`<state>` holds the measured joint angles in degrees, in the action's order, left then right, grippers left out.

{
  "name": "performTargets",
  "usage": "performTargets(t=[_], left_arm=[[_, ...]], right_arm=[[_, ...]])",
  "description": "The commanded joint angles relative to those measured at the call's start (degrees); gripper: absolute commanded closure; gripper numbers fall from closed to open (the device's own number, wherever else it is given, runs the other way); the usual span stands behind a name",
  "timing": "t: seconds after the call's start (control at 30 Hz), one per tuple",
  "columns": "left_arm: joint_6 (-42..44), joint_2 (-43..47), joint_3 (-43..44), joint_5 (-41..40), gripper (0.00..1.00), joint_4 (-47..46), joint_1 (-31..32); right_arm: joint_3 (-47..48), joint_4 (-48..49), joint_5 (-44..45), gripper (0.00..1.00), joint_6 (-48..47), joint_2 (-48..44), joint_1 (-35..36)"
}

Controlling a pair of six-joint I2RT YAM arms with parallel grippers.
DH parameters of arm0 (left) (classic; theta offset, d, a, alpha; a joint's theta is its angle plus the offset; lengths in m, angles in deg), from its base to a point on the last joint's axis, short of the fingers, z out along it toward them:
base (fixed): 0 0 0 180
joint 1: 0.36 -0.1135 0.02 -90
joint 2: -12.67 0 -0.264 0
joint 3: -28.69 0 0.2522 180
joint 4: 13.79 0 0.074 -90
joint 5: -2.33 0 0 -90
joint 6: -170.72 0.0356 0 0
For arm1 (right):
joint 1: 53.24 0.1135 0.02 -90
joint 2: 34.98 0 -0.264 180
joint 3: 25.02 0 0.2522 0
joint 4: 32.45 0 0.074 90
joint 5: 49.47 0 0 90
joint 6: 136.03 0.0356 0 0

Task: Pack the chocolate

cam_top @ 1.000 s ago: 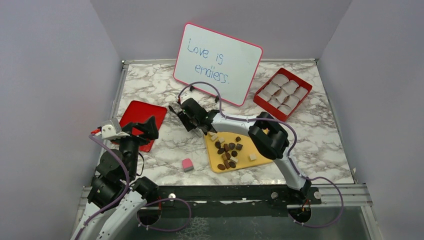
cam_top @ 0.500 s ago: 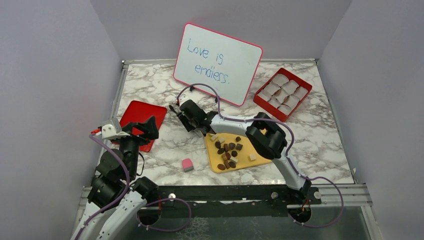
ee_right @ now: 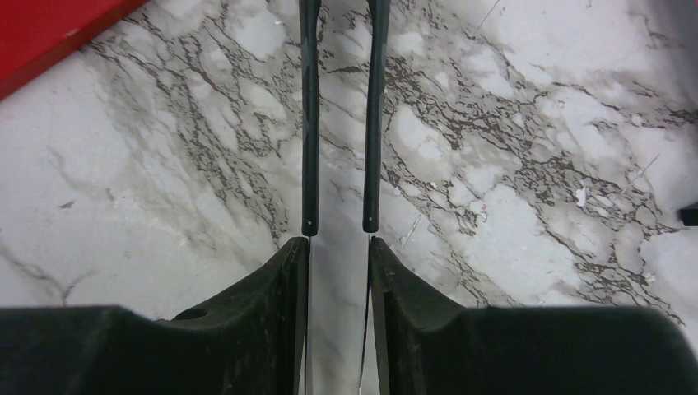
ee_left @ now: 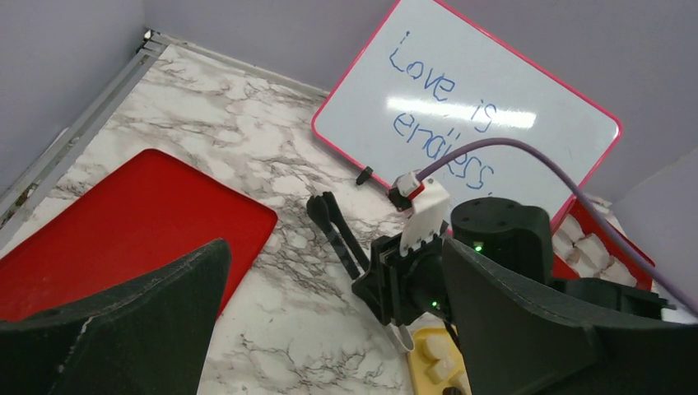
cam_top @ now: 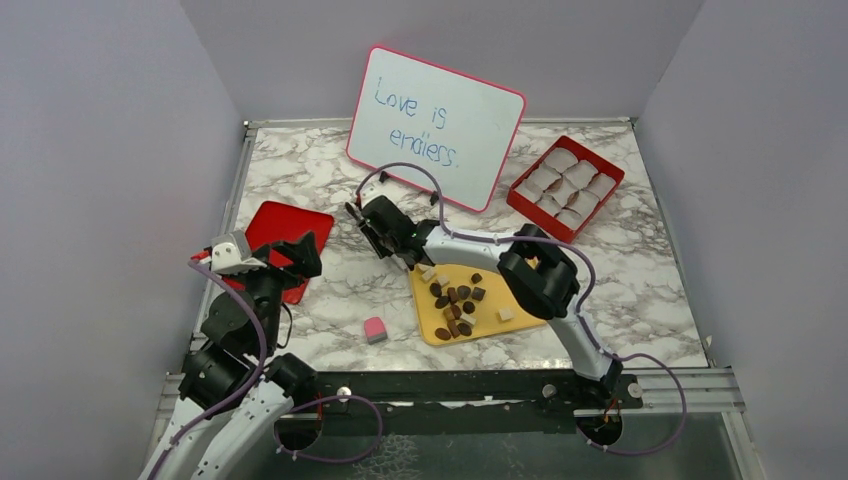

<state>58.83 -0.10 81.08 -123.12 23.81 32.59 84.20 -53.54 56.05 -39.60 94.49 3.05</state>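
The chocolate (cam_top: 458, 298), small dark brown pieces with a few cream squares, lies on a yellow plate (cam_top: 497, 330) at the table's middle. Cream squares (ee_left: 436, 358) also show at the bottom of the left wrist view. My right gripper (cam_top: 375, 228) hovers just left of the plate's far corner, shut on black-tipped tweezers (ee_right: 306, 123). Only bare marble shows between the prongs; their tips are cut off in the right wrist view. My left gripper (cam_top: 292, 256) stands open and empty over the near edge of a flat red lid (cam_top: 290, 225).
A red box (cam_top: 565, 187) of white paper cups stands at the back right. A whiteboard (cam_top: 435, 125) leans on the back wall. A pink-and-white cube (cam_top: 374, 329) lies near the front, left of the plate. Walls close in on both sides.
My right gripper's jaws have narrowed, squeezing the tweezer prongs closer. The left arm has shifted a little to the right.
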Motion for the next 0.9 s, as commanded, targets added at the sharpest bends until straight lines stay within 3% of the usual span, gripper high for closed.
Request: performTargets(t=[0.0,0.23,0.5,0.7,0.87], left_arm=[[-1.0,-1.4,1.1,-0.9,0.01,2.3,-0.3],[-5.2,-4.4,2.7,0.6,0.01,5.3,-0.3],[-12.1,-14.2,6.0,7.1,0.02,4.6,-0.3],[-13.5,-22.2,6.8,16.3,0.02,-2.3,-0.3],[-13.6,-28.4,6.9,17.7,0.02,-4.9,-0.3]], right_arm=[[-0.8,0.2,-2.6,0.65,1.1,-7.9,0.3],[-7.1,-3.2,-6.0,0.65,4.3,-16.9,0.3],[-24.5,0.9,-17.6,0.65,4.0,-34.5,0.3],[-31.5,0.9,-21.2,0.65,2.5,-43.7,0.3],[-33.1,-0.3,-22.7,0.64,0.9,-48.2,0.3]])
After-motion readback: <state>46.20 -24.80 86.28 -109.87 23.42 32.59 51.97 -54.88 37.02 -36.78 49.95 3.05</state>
